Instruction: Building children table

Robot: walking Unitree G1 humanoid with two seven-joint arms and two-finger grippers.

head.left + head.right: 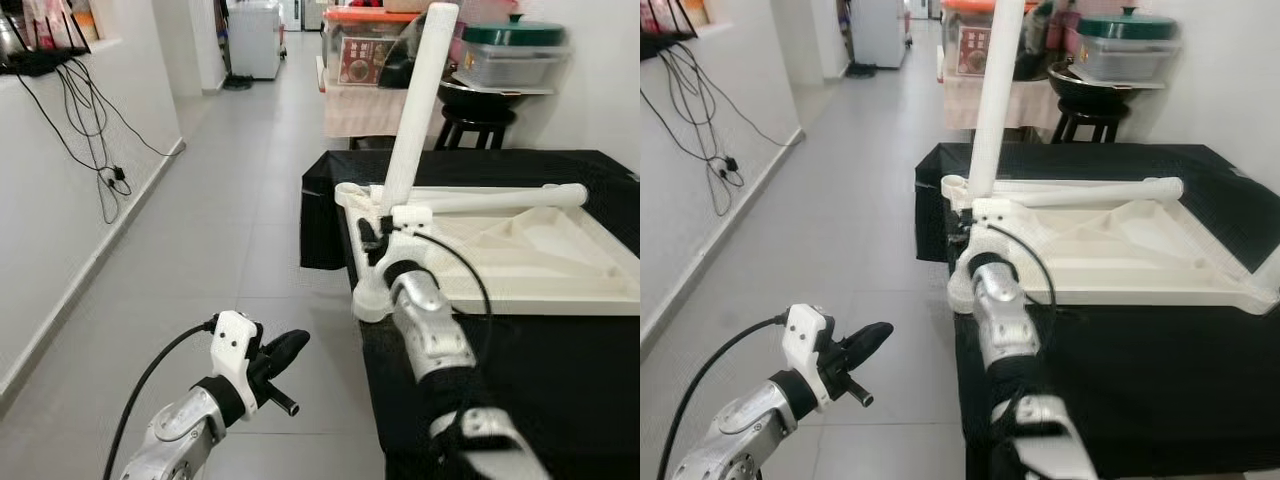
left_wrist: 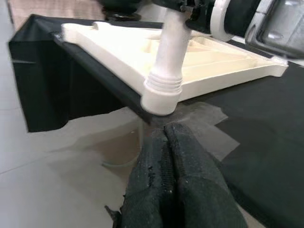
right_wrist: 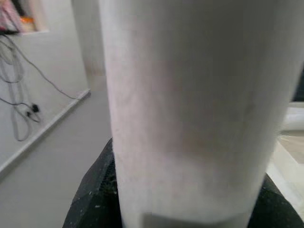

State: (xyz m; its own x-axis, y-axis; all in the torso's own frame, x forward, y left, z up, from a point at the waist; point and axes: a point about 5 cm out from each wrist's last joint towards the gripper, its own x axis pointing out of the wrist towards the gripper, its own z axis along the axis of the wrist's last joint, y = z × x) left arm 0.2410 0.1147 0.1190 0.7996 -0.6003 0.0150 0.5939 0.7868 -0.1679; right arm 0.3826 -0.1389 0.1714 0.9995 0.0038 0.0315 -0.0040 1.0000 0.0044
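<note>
A white children's table top (image 1: pixel 530 262) lies upside down on a black cloth (image 1: pixel 540 390). One white leg (image 1: pixel 422 100) stands tilted in the table top's near left corner socket (image 1: pixel 372 300). My right gripper (image 1: pixel 380 232) is shut on this leg low down, just above the socket; the same leg (image 3: pixel 190 109) is close up in the right wrist view. A second white leg (image 1: pixel 500 198) lies across the far side of the table top. My left gripper (image 1: pixel 285 350) hangs low over the floor, left of the table, fingers (image 2: pixel 190 180) pressed together and holding nothing.
Grey tiled floor (image 1: pixel 220 230) runs down a corridor to the left. Cables (image 1: pixel 95 150) hang on the left wall. Behind the table are a black stool (image 1: pixel 478 128) and stacked containers (image 1: pixel 510 55). A white appliance (image 1: pixel 255 38) stands far back.
</note>
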